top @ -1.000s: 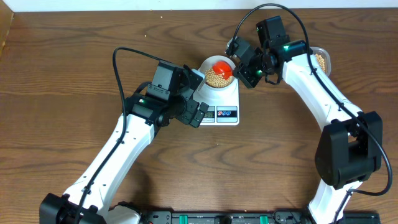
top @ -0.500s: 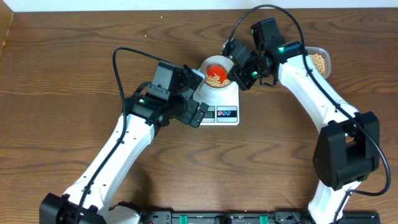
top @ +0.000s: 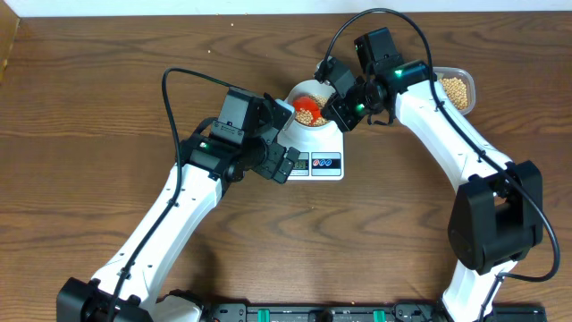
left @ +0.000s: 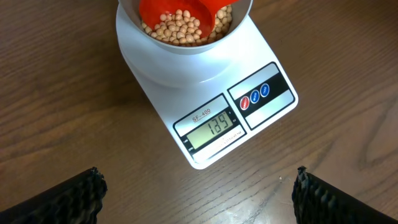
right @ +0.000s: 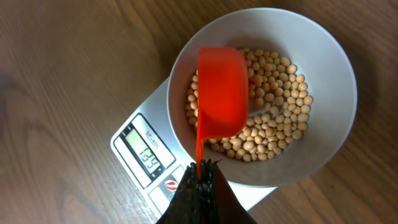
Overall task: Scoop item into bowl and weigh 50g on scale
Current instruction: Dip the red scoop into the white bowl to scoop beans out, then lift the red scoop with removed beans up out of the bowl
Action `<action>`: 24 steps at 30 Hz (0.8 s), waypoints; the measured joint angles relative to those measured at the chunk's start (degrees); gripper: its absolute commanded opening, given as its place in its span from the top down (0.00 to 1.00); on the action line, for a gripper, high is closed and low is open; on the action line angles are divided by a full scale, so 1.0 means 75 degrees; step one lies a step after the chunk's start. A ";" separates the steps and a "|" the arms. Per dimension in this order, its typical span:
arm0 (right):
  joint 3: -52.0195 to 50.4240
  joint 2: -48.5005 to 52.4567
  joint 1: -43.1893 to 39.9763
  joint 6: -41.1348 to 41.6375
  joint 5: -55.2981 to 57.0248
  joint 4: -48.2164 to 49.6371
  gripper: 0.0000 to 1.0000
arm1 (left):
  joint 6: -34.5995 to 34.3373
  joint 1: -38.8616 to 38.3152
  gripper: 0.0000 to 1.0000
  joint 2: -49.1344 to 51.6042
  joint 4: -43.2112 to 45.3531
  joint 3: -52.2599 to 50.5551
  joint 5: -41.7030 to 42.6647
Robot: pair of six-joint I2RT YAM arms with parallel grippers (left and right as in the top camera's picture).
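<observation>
1. A flat white kitchen scale [left: 261, 53] sits on the brown wooden bench [top: 89, 89], about midway between the left and right edges and nearer the far edge than the near one.
2. A small round pale bowl [right: 326, 59] stands on the scale. Many little round tan beans [right: 273, 124] lie in it.
3. The right gripper [right: 200, 177] is pinched tight on the thin handle of a bright orange plastic scoop [right: 222, 93].
4. The scoop's cup is inside the bowl, right over the beans, and it is tipped. The left wrist view shows beans in the cup.
5. The handle runs straight out from the gripper to the cup, so the bowl is just ahead of this gripper and below it.
6. The left gripper [left: 199, 202] hangs by the side of the scale that faces the left edge. Its fingers are wide apart and hold nothing.
7. The small grey screen [left: 208, 127] seems to say 139. That is more than 50, but I cannot tell if it counts the bowl too.
8. A clear plastic tub [top: 472, 89] with more beans sits farther toward the right edge. The right arm is nearer to it, so I think the next move belongs to that arm.
</observation>
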 measured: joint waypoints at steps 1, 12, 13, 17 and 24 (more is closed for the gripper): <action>0.0000 0.0000 -0.0006 0.0052 -0.0055 -0.0006 0.99 | 0.0000 0.0000 0.02 0.0000 0.0000 0.0000 0.0000; 0.0000 0.0000 -0.0428 0.0682 -0.1061 -0.0020 0.99 | 0.0000 0.0000 0.02 0.0000 0.0000 0.0000 0.0000; 0.0000 0.0000 -0.0481 0.0737 -0.1148 -0.0020 0.99 | 0.0000 0.0000 0.02 0.0000 0.0000 0.0000 0.0000; 0.0000 0.0000 -0.0755 0.1000 -0.1533 -0.0023 0.99 | 0.0000 0.0000 0.02 0.0000 0.0000 0.0000 0.0000; 0.0000 0.0000 -0.1209 0.1317 -0.2244 -0.0020 0.99 | 0.0000 0.0000 0.02 0.0000 0.0000 0.0000 0.0000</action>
